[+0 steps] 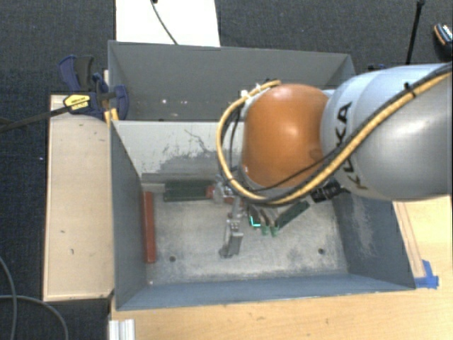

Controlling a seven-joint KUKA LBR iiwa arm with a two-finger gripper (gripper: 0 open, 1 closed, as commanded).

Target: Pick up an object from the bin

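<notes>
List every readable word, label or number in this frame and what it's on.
"KUKA": black letters on the silver arm, running sideways and partly crossed by a cable.
Red bar and dark block in the bin: no readable markings.
Nothing else is legible.

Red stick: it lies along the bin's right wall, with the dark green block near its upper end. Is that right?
Not quite. The camera view shows the red stick lying along the bin's left wall, not the right. The dark green block does lie near its upper end.
</notes>
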